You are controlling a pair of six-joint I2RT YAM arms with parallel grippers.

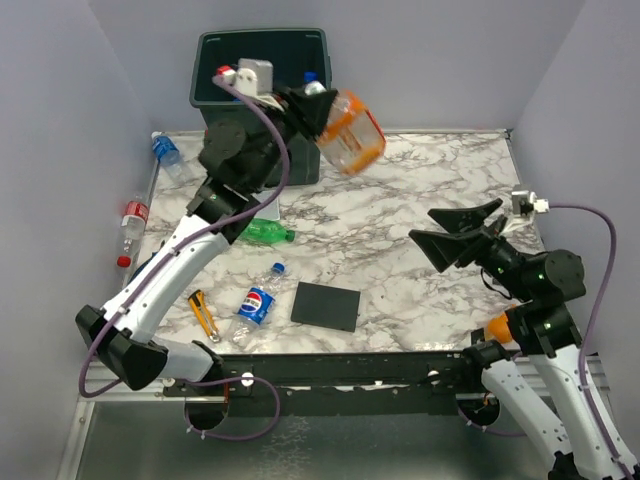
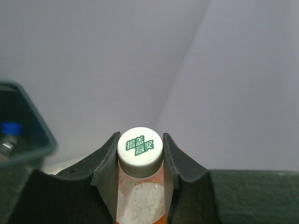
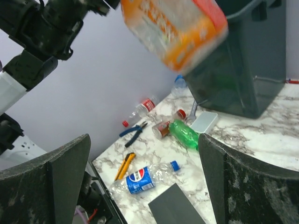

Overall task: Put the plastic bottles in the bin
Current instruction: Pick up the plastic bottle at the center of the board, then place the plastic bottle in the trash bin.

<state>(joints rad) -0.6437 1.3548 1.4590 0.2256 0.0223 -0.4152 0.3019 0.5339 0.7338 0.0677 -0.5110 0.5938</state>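
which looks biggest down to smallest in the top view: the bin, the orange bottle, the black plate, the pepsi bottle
1. bin
2. orange bottle and black plate: about alike; the bottle is up in the air, nearer the camera, so no ranking
3. pepsi bottle

Orange-label bottle [image 1: 352,135], white cap [image 2: 139,147]; dark green bin [image 1: 260,36]; grey-veined white marble table [image 1: 400,210].

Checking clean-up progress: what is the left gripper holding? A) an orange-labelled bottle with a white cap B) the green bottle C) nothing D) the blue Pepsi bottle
A: the left gripper is shut around the neck of the orange-labelled bottle, as the left wrist view shows.
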